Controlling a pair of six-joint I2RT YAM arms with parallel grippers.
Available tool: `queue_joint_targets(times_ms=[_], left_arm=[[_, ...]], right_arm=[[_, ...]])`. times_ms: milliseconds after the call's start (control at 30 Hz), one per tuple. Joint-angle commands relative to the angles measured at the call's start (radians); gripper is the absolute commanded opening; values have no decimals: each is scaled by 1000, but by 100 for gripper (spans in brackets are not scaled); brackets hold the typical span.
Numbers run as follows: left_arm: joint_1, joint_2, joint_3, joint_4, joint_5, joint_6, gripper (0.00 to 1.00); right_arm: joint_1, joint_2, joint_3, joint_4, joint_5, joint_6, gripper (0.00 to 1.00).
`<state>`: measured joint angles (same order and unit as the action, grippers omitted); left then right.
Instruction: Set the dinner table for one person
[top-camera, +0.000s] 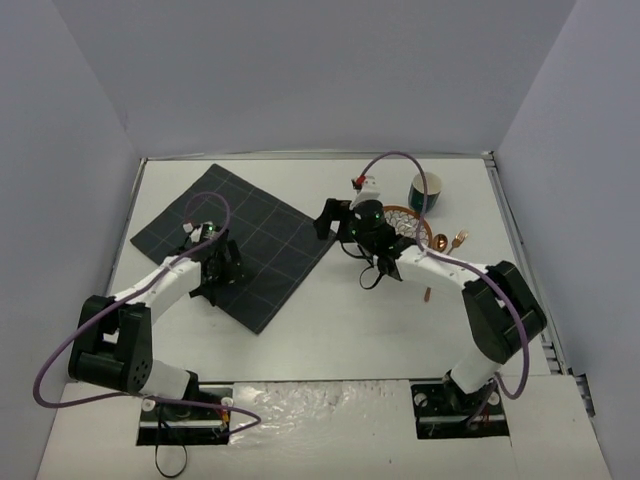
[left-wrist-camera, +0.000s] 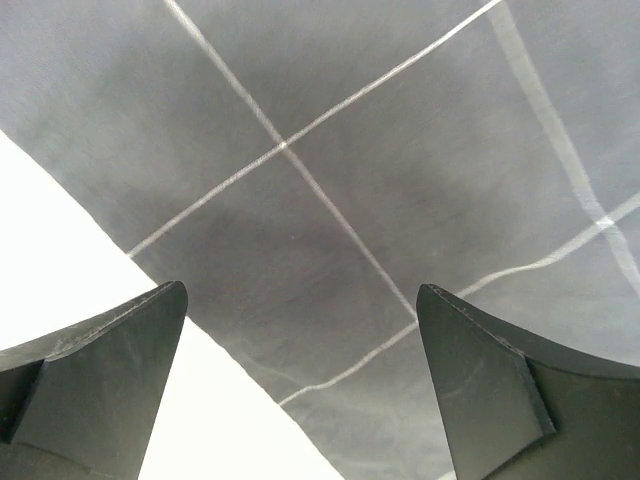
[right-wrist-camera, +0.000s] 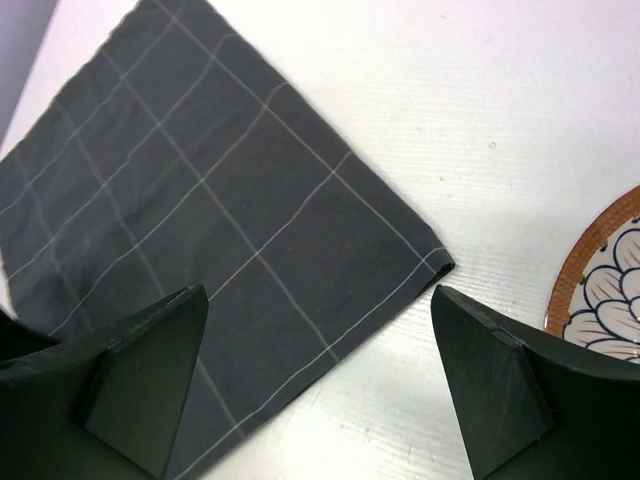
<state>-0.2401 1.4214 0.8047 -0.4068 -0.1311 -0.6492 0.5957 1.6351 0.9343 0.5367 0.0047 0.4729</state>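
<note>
Hovering left gripper (left-wrist-camera: 300, 390): your left arm hangs low over the near edge of the mat. Its jaws are spread wide with nothing between them, and below them you see only cloth and a wedge of white tabletop.
Checked cloth mat (top-camera: 235, 245): dark grey with pale grid lines. It lies flat on the left half of the table but is turned diamond-wise, with one corner pointing toward the middle. Only your left arm is low over it.
Dinner table (top-camera: 330, 330): the big white matte top under everything. It carries the mat on its left half and the crockery toward its far right.
Right gripper (right-wrist-camera: 320, 390): your right arm reaches across the middle and is poised over the mat's right corner. Its jaws are wide apart and hold nothing.
Plate (top-camera: 405, 220): orange-brown rim with a blue-and-white petal pattern. It sits just right of the right gripper, and your forearm partly hides it in the top view.
Mug (top-camera: 427, 192): dark teal outside, pale inside, upright just behind the plate.
Copper cutlery (top-camera: 441, 242): two small pieces lying just right of the plate, too small to tell which kind.
Progress: early, I judge, since nothing rests on the mat yet.
Next move: you would likely pick up the plate with your right gripper while the left stays at the mat.
Risk: a one-sided pull could fold or drag the cloth.
</note>
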Motion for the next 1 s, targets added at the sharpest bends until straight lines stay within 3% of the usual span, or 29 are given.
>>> queue_joint_targets(times_ms=[0, 167, 400, 700, 967], left_arm=[[24, -50, 155, 8, 29, 92, 97], [57, 15, 253, 49, 96, 140, 97], [127, 129, 303, 182, 177, 149, 97], [174, 293, 318, 210, 184, 104, 97], [198, 323, 381, 74, 133, 88, 97]], right_arm=[[-26, -187, 15, -81, -51, -73, 92], [-66, -354, -74, -149, -27, -80, 99], [-123, -528, -188, -207, -20, -74, 100], [-170, -572, -278, -225, -35, -40, 100], [-265, -585, -318, -227, -66, 37, 100]])
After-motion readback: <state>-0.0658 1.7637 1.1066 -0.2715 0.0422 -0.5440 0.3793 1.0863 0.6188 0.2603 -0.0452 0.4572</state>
